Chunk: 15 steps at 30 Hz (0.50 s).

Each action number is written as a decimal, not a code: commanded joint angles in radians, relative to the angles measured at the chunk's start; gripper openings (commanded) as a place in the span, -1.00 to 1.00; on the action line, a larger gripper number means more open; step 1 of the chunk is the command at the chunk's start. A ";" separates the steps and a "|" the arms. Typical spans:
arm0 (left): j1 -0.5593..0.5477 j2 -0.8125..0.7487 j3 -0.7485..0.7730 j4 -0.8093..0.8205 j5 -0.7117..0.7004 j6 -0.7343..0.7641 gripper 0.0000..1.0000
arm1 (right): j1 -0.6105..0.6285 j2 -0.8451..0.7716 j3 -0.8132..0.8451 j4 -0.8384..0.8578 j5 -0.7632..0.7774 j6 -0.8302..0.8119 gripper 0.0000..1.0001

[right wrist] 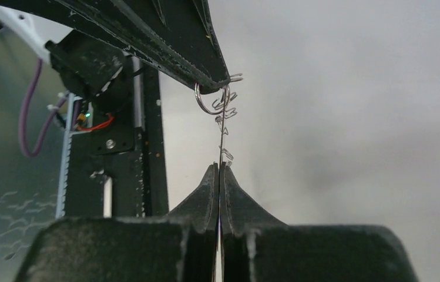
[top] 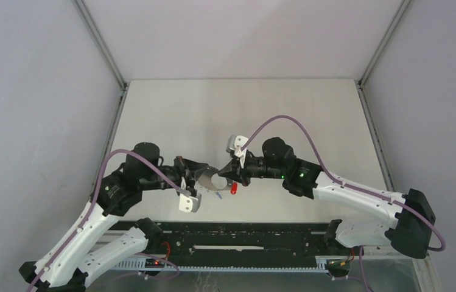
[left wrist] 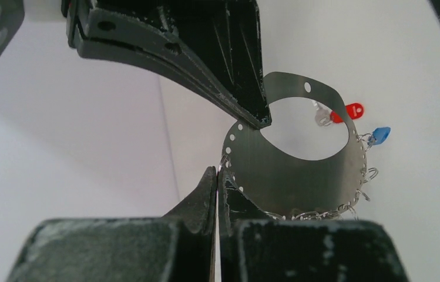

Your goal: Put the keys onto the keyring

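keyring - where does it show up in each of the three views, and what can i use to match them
Top external: the keyring sits just left of centre, below the middle.
Left wrist: keyring centre right, its flat face showing.
Right wrist: keyring edge-on, a thin upright line at centre.
Shared landmark: the right gripper, shut on its rim in all three.

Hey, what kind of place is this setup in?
Probably a robotics lab test cell: plain grey panel walls in metal framing, a white table, and two arms bolted to a rail.
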 commanded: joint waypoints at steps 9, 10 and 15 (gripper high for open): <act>-0.025 0.102 0.196 -0.275 0.008 0.052 -0.99 | -0.041 0.047 0.167 -0.236 -0.175 -0.044 -1.00; -0.034 0.101 0.196 -0.281 -0.009 0.071 -0.99 | -0.041 0.054 0.179 -0.254 -0.169 -0.047 -1.00; -0.052 0.080 0.173 -0.280 -0.079 0.187 -0.99 | -0.042 0.086 0.230 -0.346 -0.152 -0.061 -1.00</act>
